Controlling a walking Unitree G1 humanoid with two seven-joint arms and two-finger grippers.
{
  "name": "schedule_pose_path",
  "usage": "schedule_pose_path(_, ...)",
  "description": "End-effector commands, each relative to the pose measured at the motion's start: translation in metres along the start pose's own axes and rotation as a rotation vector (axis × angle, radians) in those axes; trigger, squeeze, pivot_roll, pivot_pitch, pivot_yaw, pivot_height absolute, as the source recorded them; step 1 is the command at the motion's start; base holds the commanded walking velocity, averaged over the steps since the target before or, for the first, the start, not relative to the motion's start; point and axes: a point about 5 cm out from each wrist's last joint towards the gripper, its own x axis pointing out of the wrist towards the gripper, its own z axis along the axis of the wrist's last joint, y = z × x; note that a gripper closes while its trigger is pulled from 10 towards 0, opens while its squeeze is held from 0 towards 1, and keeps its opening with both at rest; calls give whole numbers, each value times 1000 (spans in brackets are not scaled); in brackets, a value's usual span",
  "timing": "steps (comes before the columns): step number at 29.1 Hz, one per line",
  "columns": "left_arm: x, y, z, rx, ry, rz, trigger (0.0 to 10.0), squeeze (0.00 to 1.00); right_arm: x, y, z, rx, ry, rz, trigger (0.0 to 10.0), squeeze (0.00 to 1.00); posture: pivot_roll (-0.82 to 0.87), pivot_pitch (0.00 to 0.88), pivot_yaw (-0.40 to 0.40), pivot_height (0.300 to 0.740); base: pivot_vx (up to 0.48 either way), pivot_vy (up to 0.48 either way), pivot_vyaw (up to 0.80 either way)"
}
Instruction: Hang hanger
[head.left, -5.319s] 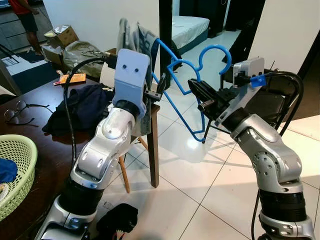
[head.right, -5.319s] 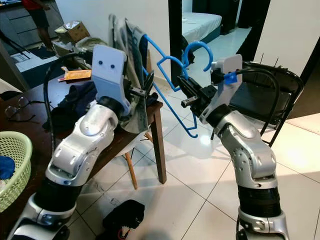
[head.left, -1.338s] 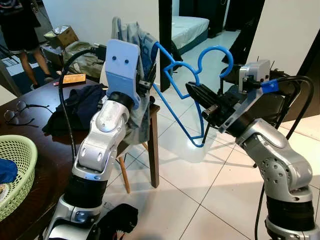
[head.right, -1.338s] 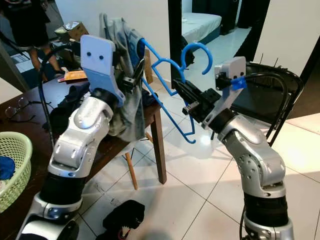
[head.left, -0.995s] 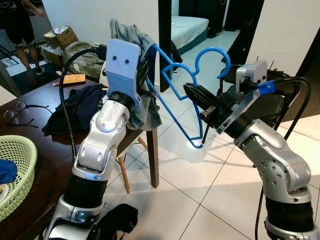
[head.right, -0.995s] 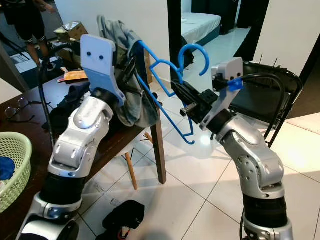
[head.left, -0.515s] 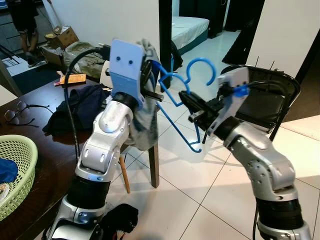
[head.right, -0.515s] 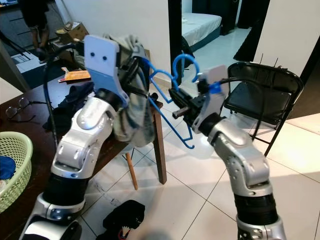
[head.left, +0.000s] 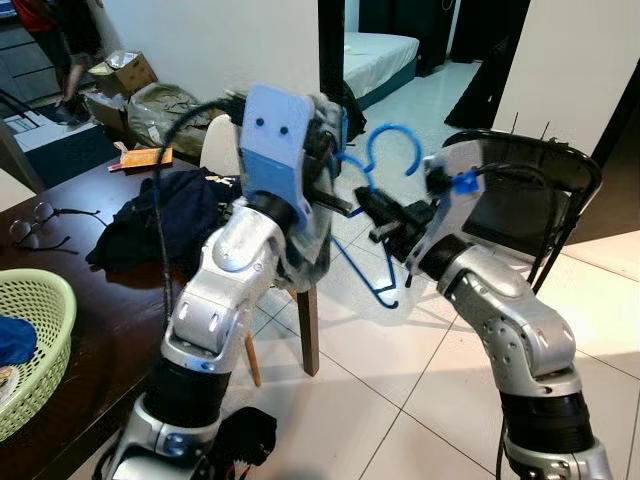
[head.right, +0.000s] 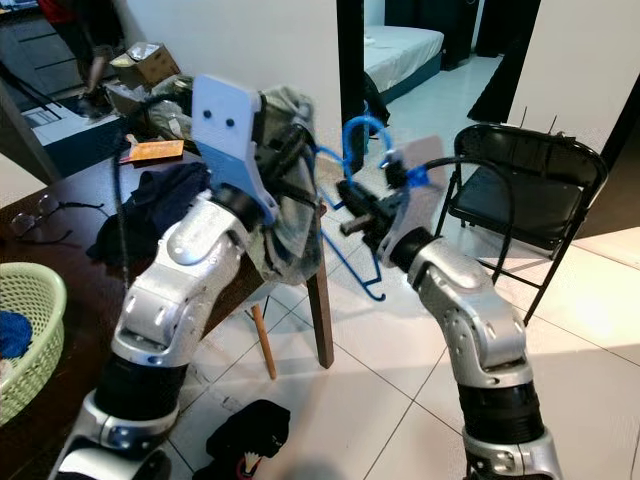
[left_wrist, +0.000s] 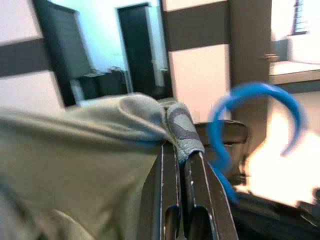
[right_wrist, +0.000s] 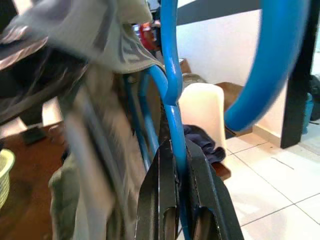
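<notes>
The blue hanger sits at the centre of the head view, its hook curling up just above the right gripper, whose jaws are clamped on the hanger's wire just below the neck, as the right wrist view shows. One shoulder of the hanger is tucked inside a grey-green garment that drapes left of centre. The left gripper has its jaws pressed together on a fold of that cloth near the collar.

Risks, as I judge them: the pinch on the cloth is narrow, so a pull by either arm could drag the fabric free and let the garment slide off the hanger's far arm. The thin wire could also twist in the right jaws, tipping the hook away. Below, the dark wooden surface corner and the folding chair at right could snag the hanging hem.
</notes>
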Motion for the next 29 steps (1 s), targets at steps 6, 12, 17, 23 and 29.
schedule_pose_path(6, -12, -28, -11, -63, 87, -209, 0, 0, 4, -5, 4, 57, -43, -45, 10000, 0, 40, 52, 37, 735, 0, 0, 0)
schedule_pose_path(12, -17, -22, -13, -49, 110, -209, 0, 0, 5, -8, 7, 72, -57, -67, 10000, 0, 39, 53, 37, 735, 0, 0, 0)
schedule_pose_path(17, -20, -7, -14, -10, 123, -128, 0, 0, 6, -13, 10, 111, -80, -105, 10000, 0, 39, 53, 37, 735, 0, 0, 0)
schedule_pose_path(23, -30, 51, -12, 165, 150, 140, 4549, 0, 6, -26, 17, 284, -132, -186, 10000, 0, 37, 49, 33, 735, 0, 0, 0)
schedule_pose_path(29, -36, 72, -6, 227, 156, 226, 10000, 0, 8, -31, 25, 420, -206, -204, 10000, 0, 36, 44, 33, 735, 0, 0, 0)
